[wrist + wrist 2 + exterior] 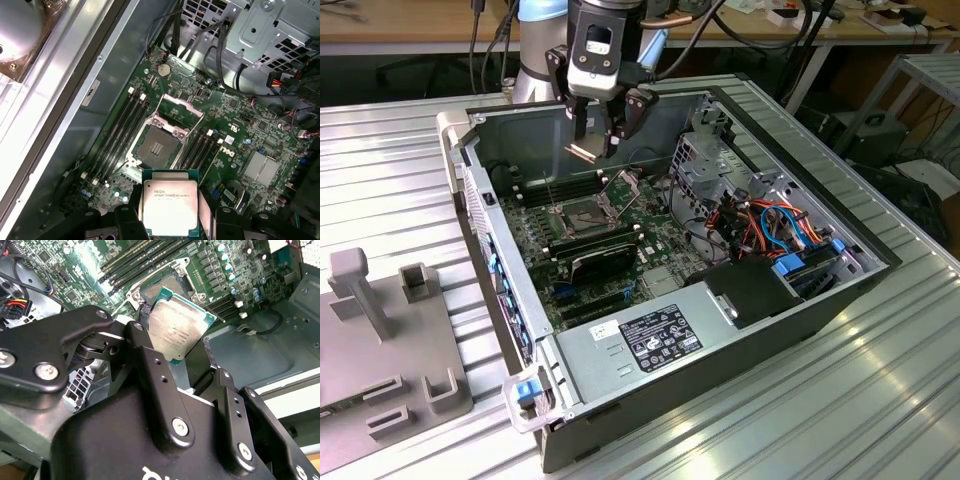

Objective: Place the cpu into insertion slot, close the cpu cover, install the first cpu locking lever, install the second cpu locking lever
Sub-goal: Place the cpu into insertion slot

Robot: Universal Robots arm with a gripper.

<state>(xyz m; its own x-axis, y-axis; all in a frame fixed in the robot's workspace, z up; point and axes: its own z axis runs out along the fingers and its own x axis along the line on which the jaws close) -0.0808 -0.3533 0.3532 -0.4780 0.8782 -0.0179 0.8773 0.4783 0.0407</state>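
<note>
The chip (170, 207) is clamped flat between the black fingers (147, 357), its silvery top facing both wrist views. Below the fingertips, apart from the chip, lies the open socket (159, 147). Its metal cover (179, 109) stands swung up beyond it. Memory slots (117, 131) flank the socket on the green board (235, 125), inside the computer case (505, 130) on the ridged counter (880, 380).

In the exterior view we see an open computer case (520, 135) on a ribbed metal table (820, 420) — power supply (650, 335) at its six o'clock, grey fixture (380, 340) at eight.
</note>
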